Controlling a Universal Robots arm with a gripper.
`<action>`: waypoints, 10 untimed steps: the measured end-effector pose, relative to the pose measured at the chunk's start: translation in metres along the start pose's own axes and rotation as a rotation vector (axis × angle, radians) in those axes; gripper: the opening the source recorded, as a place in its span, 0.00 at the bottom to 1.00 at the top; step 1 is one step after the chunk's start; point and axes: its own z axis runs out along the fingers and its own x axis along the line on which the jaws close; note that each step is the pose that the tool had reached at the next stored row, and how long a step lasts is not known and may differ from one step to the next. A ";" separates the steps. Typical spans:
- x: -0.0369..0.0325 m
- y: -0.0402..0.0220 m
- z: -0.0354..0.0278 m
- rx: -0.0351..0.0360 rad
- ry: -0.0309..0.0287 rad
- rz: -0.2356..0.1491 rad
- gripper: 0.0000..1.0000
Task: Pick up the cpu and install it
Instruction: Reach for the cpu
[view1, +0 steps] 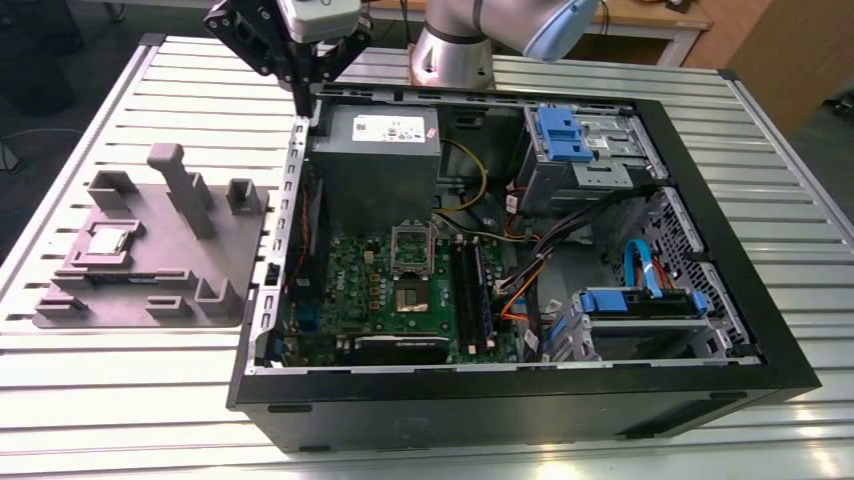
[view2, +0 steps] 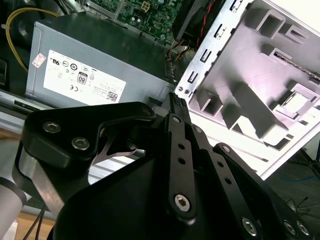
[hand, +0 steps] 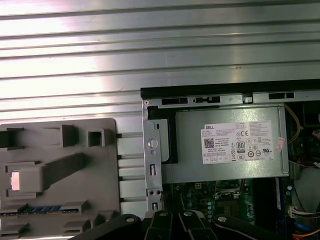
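Hovering above the computer case (view1: 534, 415) edge, gripper (view1: 304, 103) apparently closed, empty; cpu (view1: 107, 241) apart on grey fixture (view1: 158, 262)

An open black computer case (view1: 534, 410) lies on the slatted metal table (view1: 801, 250), holding a grey power supply (view1: 380, 165) beside a green motherboard (view1: 360, 270) and blue drive brackets (view1: 561, 135), with a grey moulded tray (view1: 234, 245) just beside it at the exterior view's left.

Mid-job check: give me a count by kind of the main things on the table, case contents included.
cpu: 1
grey holder tray: 1
open computer case: 1
power supply box: 1
green motherboard: 1
Total: 5
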 end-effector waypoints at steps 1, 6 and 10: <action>0.0002 0.0000 0.0000 0.0000 0.0000 0.000 0.10; 0.0016 -0.0002 0.0002 0.0000 0.0000 0.000 0.10; 0.0026 -0.0002 0.0003 0.0001 0.0000 0.000 0.10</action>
